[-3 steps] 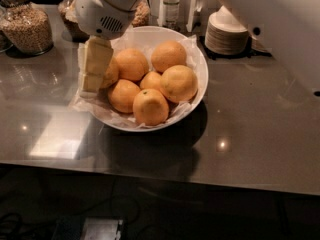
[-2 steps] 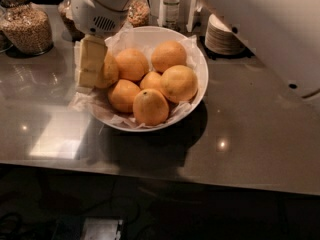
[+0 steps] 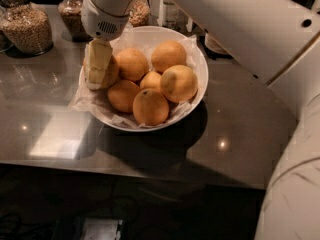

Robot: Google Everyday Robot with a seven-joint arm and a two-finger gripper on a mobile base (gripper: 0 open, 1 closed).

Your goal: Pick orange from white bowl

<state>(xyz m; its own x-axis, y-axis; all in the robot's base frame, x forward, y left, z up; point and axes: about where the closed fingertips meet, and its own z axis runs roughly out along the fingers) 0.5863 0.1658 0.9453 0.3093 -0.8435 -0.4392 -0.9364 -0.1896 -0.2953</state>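
Observation:
The white bowl [image 3: 199,59] stands on the dark table, lined with crinkled white paper and holding several large oranges. The biggest in plain view are one at the right [image 3: 178,83] and one at the front [image 3: 150,106]. My gripper [image 3: 97,66] hangs down inside the bowl's left side. It is right against the leftmost orange [image 3: 112,73], which it partly hides. The arm's white wrist [image 3: 105,14] is directly above it.
Glass jars of grain [image 3: 27,26] [image 3: 74,19] stand at the back left. Stacked plates [image 3: 214,45] at the back right are mostly hidden by my arm [image 3: 240,24], which crosses the upper right. The table's front edge [image 3: 150,171] runs below the bowl.
The gripper stays at the bowl's left side by the same orange. The arm's upper links have come further into view on the right and now cover most of the stacked plates.

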